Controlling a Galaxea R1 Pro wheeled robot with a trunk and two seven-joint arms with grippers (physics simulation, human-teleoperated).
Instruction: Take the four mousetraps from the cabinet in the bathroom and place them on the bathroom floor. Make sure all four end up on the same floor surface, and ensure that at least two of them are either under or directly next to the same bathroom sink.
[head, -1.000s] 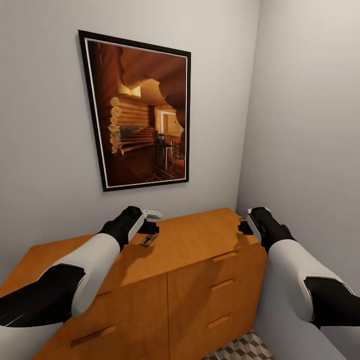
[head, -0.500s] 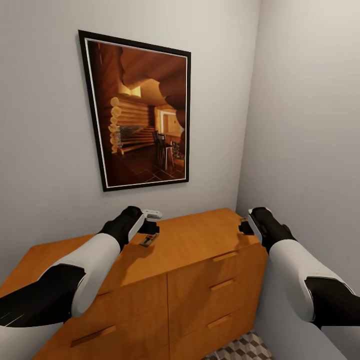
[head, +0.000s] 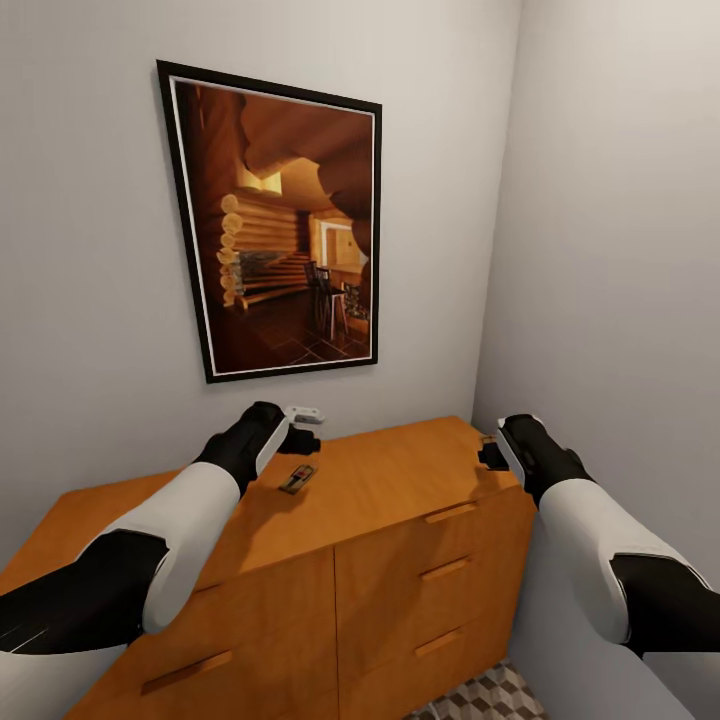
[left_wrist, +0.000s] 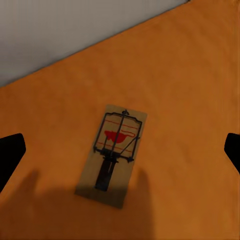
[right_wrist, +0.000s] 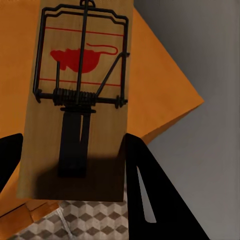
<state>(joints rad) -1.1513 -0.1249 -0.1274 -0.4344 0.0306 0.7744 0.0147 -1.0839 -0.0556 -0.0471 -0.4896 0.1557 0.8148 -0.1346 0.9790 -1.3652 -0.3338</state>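
The right gripper (head: 487, 452) pinches a tan mousetrap (right_wrist: 80, 100), mostly hidden in the head view. The left gripper (head: 303, 428) hangs with fingers wide apart above another mousetrap (left_wrist: 112, 154), flat on the orange cabinet (head: 400, 480).

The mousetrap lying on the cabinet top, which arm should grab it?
Left. The left gripper hangs open right above that mousetrap on the cabinet; the right gripper already holds another mousetrap.
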